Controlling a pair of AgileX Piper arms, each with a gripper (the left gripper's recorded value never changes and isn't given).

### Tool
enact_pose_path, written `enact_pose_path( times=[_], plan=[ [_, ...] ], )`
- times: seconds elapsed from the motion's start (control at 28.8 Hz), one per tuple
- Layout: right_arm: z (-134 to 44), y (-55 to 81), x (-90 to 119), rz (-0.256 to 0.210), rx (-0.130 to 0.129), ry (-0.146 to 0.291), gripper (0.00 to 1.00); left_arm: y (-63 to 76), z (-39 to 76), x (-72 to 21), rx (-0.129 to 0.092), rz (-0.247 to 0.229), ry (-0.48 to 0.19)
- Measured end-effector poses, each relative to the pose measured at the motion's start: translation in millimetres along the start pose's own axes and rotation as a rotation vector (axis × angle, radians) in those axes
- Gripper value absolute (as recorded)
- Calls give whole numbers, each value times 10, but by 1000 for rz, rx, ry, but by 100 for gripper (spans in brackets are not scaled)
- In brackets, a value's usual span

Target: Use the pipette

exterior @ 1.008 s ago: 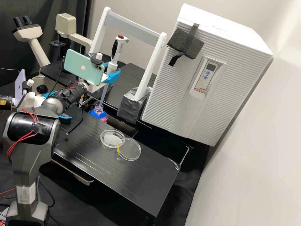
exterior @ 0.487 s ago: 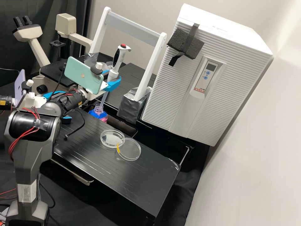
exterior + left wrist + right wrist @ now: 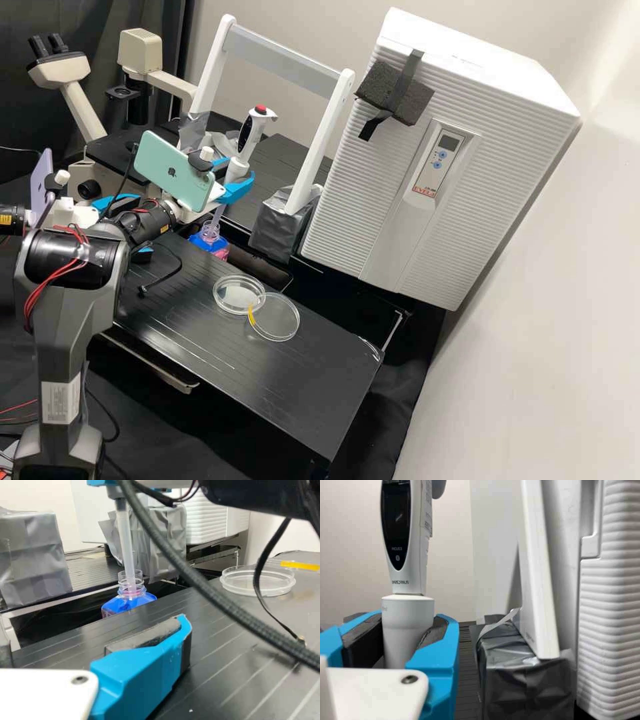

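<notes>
My right gripper (image 3: 402, 642) is shut on the white lower barrel of a white and black pipette (image 3: 405, 535) with a red button, held upright (image 3: 249, 133). Its long clear tip (image 3: 125, 540) reaches down into the open neck of a small blue bottle (image 3: 128, 601) of pink liquid, which stands at the bench's back edge (image 3: 212, 241). My left gripper (image 3: 127, 228) sits low over the black bench, left of the bottle, open with nothing in it; one blue finger (image 3: 147, 667) lies close to the bench top.
Two clear petri dishes (image 3: 238, 293) (image 3: 275, 317) lie side by side mid-bench. A loose black cable (image 3: 160, 272) crosses the bench. Behind stand a white frame on tape-wrapped feet (image 3: 279, 227), a large white ribbed machine (image 3: 453, 153) and a microscope (image 3: 67, 73).
My right gripper has come down with the pipette, so the tip sits deeper in the bottle's neck. The left arm has shifted slightly; dishes and bottle are unmoved.
</notes>
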Motion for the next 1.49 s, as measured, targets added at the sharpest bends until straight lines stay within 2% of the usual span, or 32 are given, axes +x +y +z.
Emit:
enact_pose_path(
  times=[0.21,0.63,1.08,1.25,1.29,1.46,1.49],
  plan=[
    [-18,-23,-22,-7,8,-3,0,-3,-1,-2,-2,-1,2],
    [-20,-25,-24,-7,8,-2,0,-15,-2,-20,-7,6,3],
    [5,-21,-20,-7,19,-25,0,-15,-2,-20,-7,6,3],
    [-31,111,40,1,42,-28,0,-15,-2,-20,-7,6,3],
    [-57,182,59,15,57,-26,0,-15,-2,-20,-7,6,3],
    [-184,395,90,60,91,2,0,-15,12,-17,-16,8,6],
    [-232,462,91,71,107,13,0,-16,14,-16,-17,9,7]
  ],
)
